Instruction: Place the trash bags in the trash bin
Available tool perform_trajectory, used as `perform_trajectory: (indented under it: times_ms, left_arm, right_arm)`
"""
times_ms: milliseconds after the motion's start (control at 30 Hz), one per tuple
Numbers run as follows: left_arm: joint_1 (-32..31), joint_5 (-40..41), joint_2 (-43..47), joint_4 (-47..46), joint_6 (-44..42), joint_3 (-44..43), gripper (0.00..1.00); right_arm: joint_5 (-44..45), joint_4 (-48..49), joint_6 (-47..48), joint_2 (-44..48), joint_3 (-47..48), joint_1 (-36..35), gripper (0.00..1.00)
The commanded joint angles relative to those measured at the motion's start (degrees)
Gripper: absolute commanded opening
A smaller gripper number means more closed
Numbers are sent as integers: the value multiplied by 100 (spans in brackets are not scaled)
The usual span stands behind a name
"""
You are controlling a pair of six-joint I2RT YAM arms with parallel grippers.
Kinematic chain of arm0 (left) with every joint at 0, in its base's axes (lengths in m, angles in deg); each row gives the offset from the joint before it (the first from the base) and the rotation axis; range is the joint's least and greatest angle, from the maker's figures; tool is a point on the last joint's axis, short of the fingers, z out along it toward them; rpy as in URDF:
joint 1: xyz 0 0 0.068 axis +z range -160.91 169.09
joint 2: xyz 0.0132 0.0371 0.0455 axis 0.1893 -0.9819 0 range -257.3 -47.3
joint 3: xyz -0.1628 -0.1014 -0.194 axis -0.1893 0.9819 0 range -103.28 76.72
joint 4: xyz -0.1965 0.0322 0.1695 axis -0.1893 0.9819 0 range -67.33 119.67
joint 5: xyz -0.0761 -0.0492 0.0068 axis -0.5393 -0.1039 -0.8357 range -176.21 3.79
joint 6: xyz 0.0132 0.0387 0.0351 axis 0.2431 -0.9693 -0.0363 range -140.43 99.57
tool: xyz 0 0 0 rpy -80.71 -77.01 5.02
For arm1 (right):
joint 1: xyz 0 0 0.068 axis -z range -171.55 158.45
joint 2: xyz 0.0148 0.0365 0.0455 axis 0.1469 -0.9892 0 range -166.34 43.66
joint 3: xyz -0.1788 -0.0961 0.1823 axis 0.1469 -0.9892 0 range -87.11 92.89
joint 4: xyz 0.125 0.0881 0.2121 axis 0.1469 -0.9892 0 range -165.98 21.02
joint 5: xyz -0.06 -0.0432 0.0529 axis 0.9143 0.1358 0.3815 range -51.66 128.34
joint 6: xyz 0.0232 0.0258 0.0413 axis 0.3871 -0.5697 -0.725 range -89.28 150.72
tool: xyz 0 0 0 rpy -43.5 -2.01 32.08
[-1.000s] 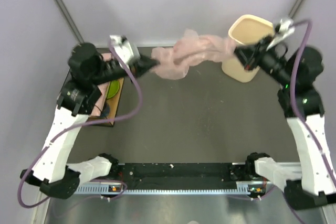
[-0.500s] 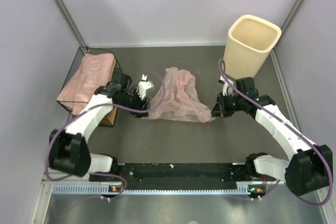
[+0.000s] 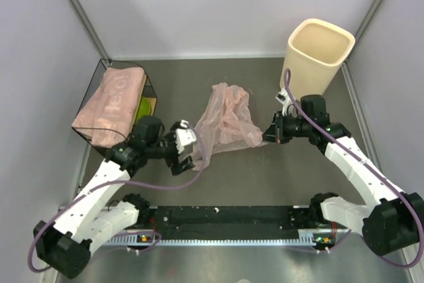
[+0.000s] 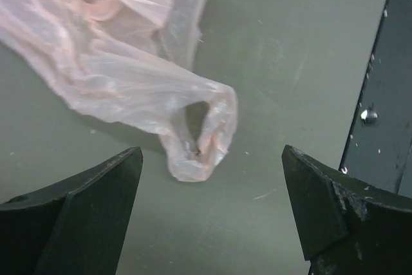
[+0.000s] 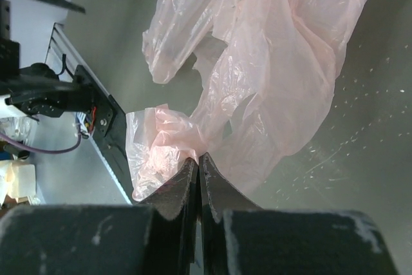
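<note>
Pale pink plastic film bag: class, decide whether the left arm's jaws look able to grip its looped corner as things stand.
Probably yes. The left arm holds its jaws open, and the looped corner of the pale pink plastic film bag lies on the grey table ahead of the gap, nothing between.

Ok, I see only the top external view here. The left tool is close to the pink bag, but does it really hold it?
Observer: No. The left wrist view shows the left tool open. A looped end of the trash bag lies on the table ahead of its fingers, and they do not pinch it.
Operator: And the right tool, is it only touching the bag?
Observer: It is gripping it. In the right wrist view the right tool is shut on a bunched fold of the bag.
</note>
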Motion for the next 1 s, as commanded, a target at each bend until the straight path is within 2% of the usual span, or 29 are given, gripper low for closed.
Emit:
perform_trajectory:
  times_ms: [0,100,200,300,400,533,600,667,700,767,800,900,933,967]
  left_arm:
    - [-865,979,70,-691,81,478,93]
    - [-1540,1269,-245,-875,37,610,86]
    - [-1858,1752,-632,-1393,37,768,86]
    - [-2061,2243,-1080,-2026,-113,962,87]
    - [-2088,2342,-1651,-2439,-227,1068,88]
    - [-2079,2682,-2478,-2354,-132,849,82]
    - [-1905,2589,-2725,-1968,71,384,57]
    - [-1545,1810,-2499,-1431,622,-46,28]
    - [-969,1214,-2097,-1264,799,-197,18]
    - [-386,-15,-1726,-1183,1534,-652,6]
    - [-17,-196,-1489,-1244,1766,-846,0]
    - [223,-313,-1590,-1587,2198,-1900,0]
    - [224,-225,-1766,-1623,2207,-2782,0]
    - [224,-7,-2203,-1614,2234,-3382,0]
  right_arm:
    - [-1,264,-82,151,-84,-81,0]
    - [26,281,-126,186,-119,-81,0]
    - [52,282,-126,186,-137,-81,0]
    - [52,282,-153,186,-163,-81,0]
    - [61,282,-179,195,-172,-72,0]
    - [149,247,-188,291,-189,-72,0]
    - [306,133,-144,344,-181,-20,0]
    - [403,-34,-126,484,-163,121,0]
    - [439,-61,-152,528,-154,348,0]
    - [465,-114,-144,581,12,630,0]
    - [552,-105,-118,547,135,727,0]
    - [641,79,-91,-119,1196,912,0]
    - [615,140,-65,-374,2139,921,0]
    - [632,141,-82,-1003,2757,921,0]
